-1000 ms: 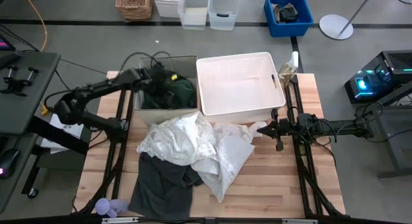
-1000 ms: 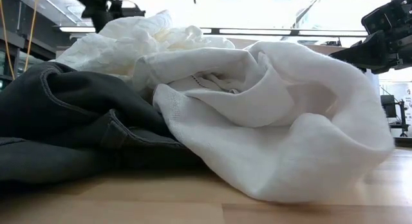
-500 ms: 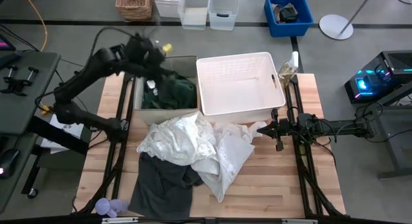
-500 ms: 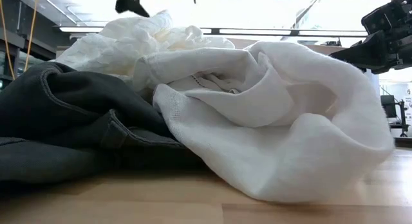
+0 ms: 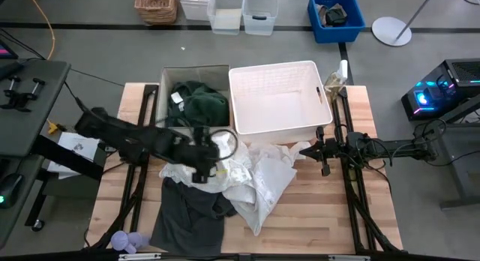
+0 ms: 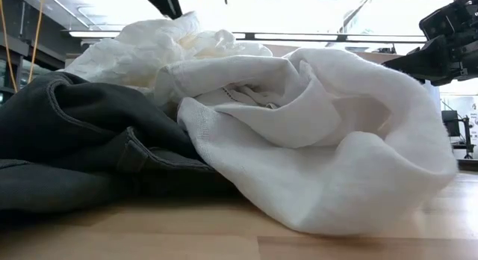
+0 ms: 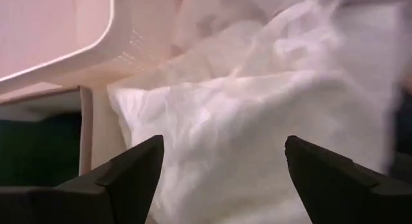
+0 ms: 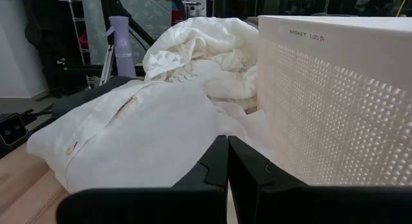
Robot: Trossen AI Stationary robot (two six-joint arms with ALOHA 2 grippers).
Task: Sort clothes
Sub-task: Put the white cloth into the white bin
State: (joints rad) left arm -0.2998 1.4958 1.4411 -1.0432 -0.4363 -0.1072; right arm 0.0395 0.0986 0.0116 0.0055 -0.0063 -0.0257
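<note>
A pile of white shirts (image 5: 240,171) lies mid-table, partly over a dark grey garment (image 5: 187,220) at the near edge; both also show in the low view (image 6: 314,140). A dark green top (image 5: 204,105) lies in the grey bin (image 5: 161,103) at the far left. My left gripper (image 5: 208,167) is open over the left part of the white pile (image 7: 244,121), fingers pointing down. My right gripper (image 5: 324,152) is shut and empty, level, just right of the pile (image 8: 148,127). The plaid shirt is out of view.
A white perforated basket (image 5: 279,133) stands at the far middle, next to the grey bin; its wall shows close by my right gripper (image 8: 335,95). A lavender bottle stands at the near left corner. Bare wood shows at the table's right (image 5: 330,208).
My left gripper has risen out of the grey bin, then swung toward the table's near edge and come down over the white pile. The dark green top stays in the bin. My right arm has kept still.
</note>
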